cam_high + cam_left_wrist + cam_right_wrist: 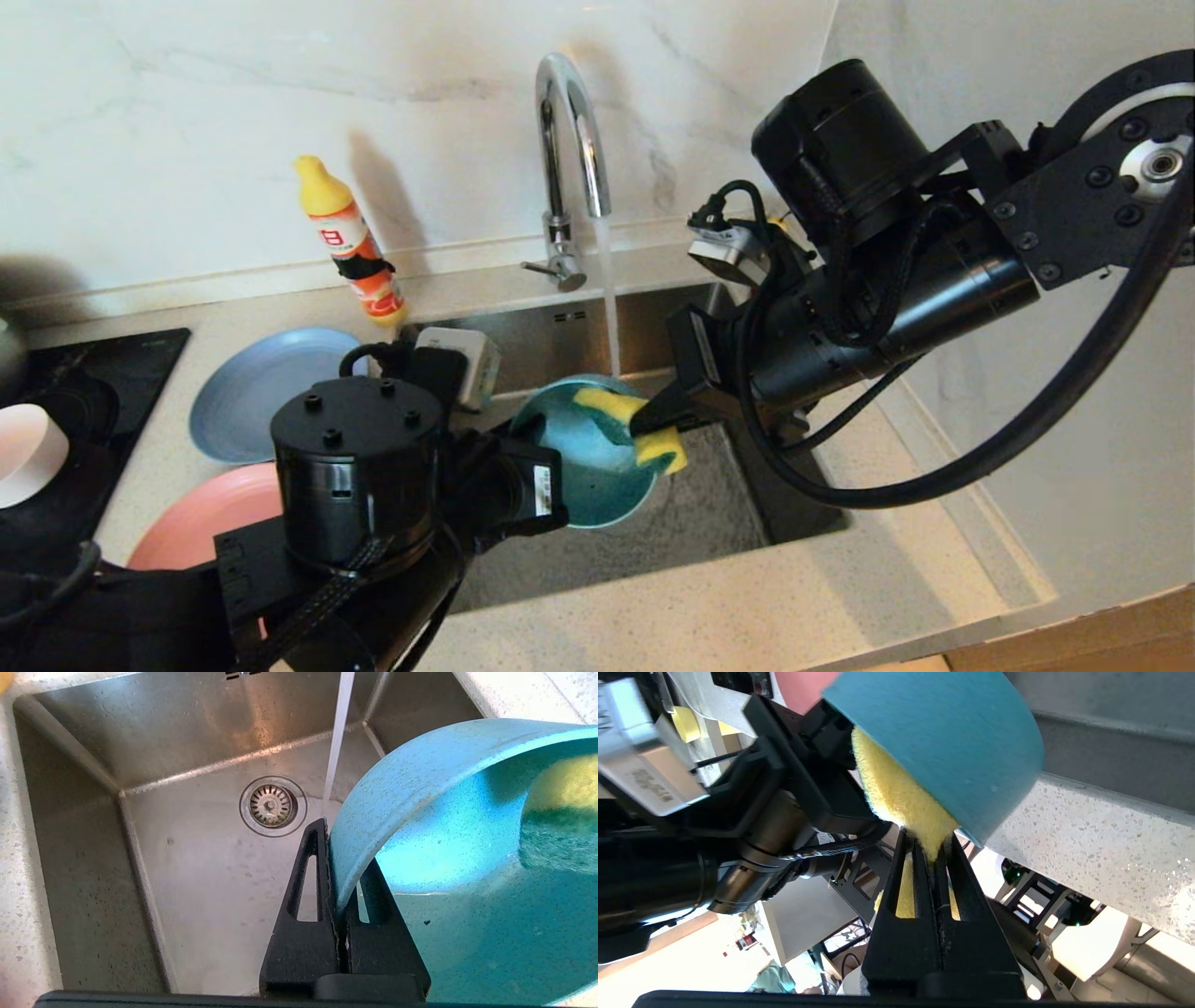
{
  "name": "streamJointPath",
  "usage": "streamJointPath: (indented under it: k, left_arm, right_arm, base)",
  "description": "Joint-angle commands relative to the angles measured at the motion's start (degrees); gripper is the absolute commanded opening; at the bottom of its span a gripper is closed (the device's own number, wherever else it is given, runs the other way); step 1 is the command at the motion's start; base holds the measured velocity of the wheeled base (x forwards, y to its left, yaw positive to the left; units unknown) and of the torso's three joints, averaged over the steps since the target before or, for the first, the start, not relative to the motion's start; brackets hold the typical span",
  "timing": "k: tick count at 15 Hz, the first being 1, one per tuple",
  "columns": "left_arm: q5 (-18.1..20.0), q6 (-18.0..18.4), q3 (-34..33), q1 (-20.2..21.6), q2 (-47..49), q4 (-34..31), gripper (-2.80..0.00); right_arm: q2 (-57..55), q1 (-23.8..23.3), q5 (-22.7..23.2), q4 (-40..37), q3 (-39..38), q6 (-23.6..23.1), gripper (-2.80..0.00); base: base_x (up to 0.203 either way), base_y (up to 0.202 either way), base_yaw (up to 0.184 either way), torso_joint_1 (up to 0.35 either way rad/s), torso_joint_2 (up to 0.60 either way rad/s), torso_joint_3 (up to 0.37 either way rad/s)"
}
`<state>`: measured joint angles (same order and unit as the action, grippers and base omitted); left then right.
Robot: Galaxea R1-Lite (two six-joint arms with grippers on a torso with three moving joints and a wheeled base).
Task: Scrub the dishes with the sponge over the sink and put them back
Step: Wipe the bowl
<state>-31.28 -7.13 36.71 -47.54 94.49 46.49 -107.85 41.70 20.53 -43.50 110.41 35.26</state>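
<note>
Over the steel sink (691, 523) my left gripper (343, 858) is shut on the rim of the teal bowl (583, 457), holding it tilted under the running tap (569, 159). My right gripper (927, 847) is shut on the yellow and green sponge (639, 425), which presses against the bowl's inside near its rim. In the right wrist view part of the sponge (896, 793) disappears behind the bowl (952, 732). A grey-blue plate (252, 387) and a pink plate (201, 518) lie on the counter to the left of the sink. The pale pink bowl is on the hob at the far left.
A yellow-capped detergent bottle (350, 243) stands on the counter behind the plates. A black hob (84, 392) with the pale pink bowl on it fills the far left. The sink's strainer drain (272, 806) lies below the water stream (337, 737).
</note>
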Motion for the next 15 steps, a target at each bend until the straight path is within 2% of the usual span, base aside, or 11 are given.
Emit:
streamJointPath:
  k: [1,9,15]
  left_arm:
    - [-0.18,0.17,-0.14,-0.01,0.10,0.26,-2.80]
    - [-0.10,0.10,0.23,-0.03,0.08,0.26,-2.80]
    - [-0.18,0.10,0.03,-0.01,-0.97,0.26,-2.80]
  right_arm:
    - [-0.76,0.45,0.21,1.59,0.07,0.34,-2.80]
    - [-3.07,4.20,0.04,1.29,-0.48,0.34,-2.80]
    - [-3.37,3.75,-0.34,-0.20,-2.83,0.34,-2.80]
  base:
    - [0.000,0.000,0.000,0.000,0.00,0.000]
    - [0.000,0.000,0.000,0.000,0.00,0.000]
    - [0.000,0.000,0.000,0.000,0.00,0.000]
